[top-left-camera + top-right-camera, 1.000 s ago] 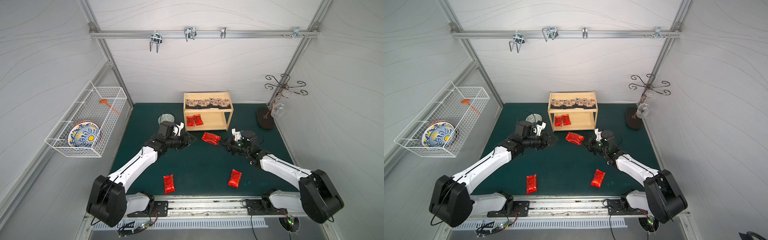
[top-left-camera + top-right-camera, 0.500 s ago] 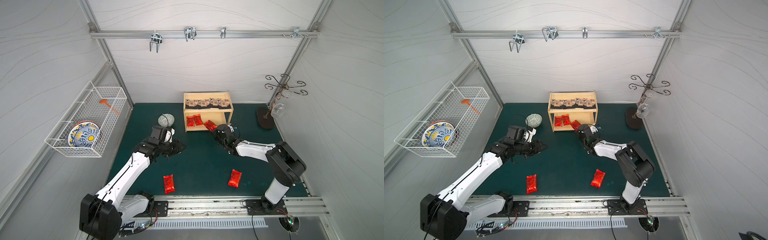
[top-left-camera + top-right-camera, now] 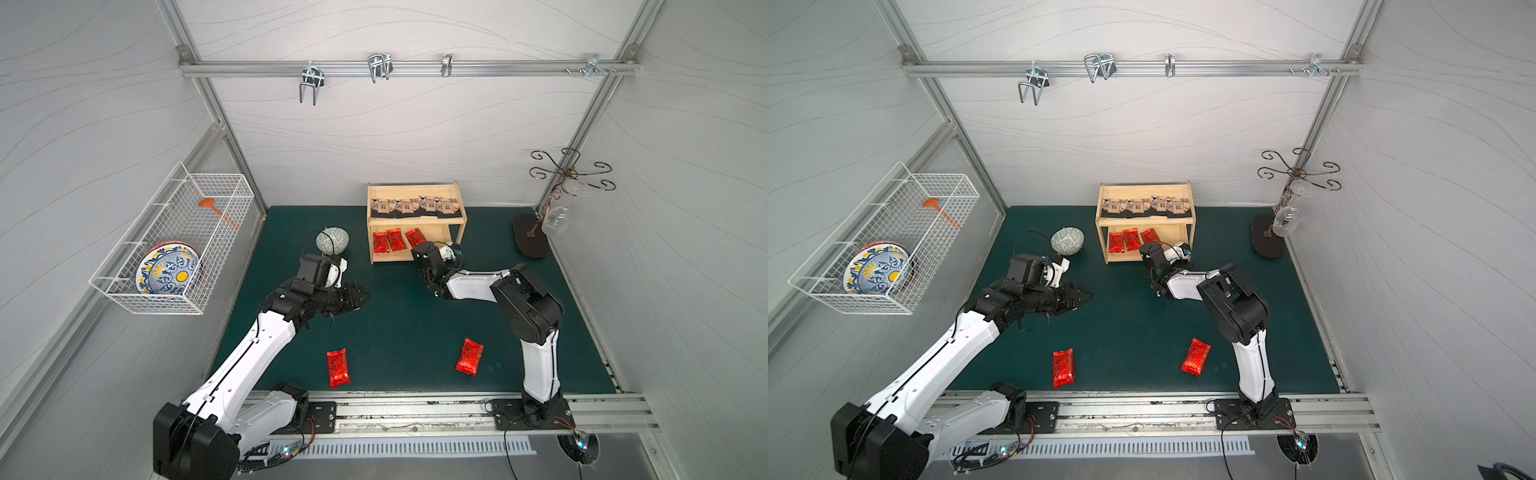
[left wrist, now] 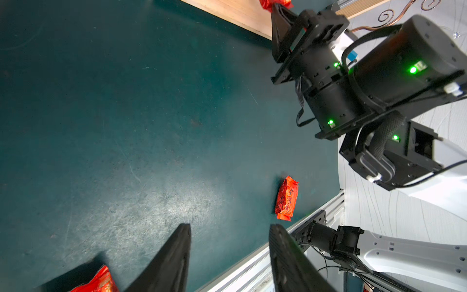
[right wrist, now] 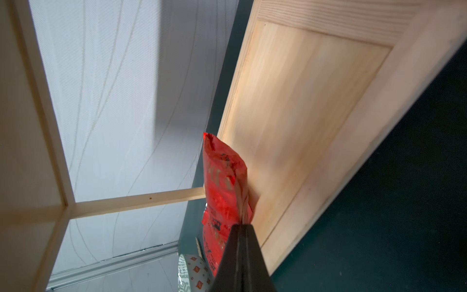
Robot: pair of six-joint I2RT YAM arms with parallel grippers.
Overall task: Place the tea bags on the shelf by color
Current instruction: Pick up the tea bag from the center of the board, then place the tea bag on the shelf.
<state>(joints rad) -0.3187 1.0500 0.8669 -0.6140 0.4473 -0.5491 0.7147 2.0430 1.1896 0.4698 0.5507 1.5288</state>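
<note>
At twelve o'clock on the green mat (image 3: pixel 415 324), my right gripper (image 5: pixel 241 225) is clamped on a glossy red foil sachet (image 5: pixel 222 177) over the lower tier of the light wooden shelf (image 5: pixel 303 101); releasing comes next, I judge. My left gripper (image 4: pixel 229 226), jaws apart and empty, suits the seven o'clock red sachet (image 3: pixel 338 368)

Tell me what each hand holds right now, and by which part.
The right hand is shut on a red tea bag, pinching its near end at the shelf, lower tier. The left hand is open and holds nothing.

Glossy red tea bags (image 3: pixel 337 367) dark-printed; beige tea bags (image 3: pixel 406 206) patterned, black-edged; shelf (image 3: pixel 415 192) pale wood; mat (image 3: pixel 407 324) teal; plate (image 3: pixel 168 272) blue-yellow.
</note>
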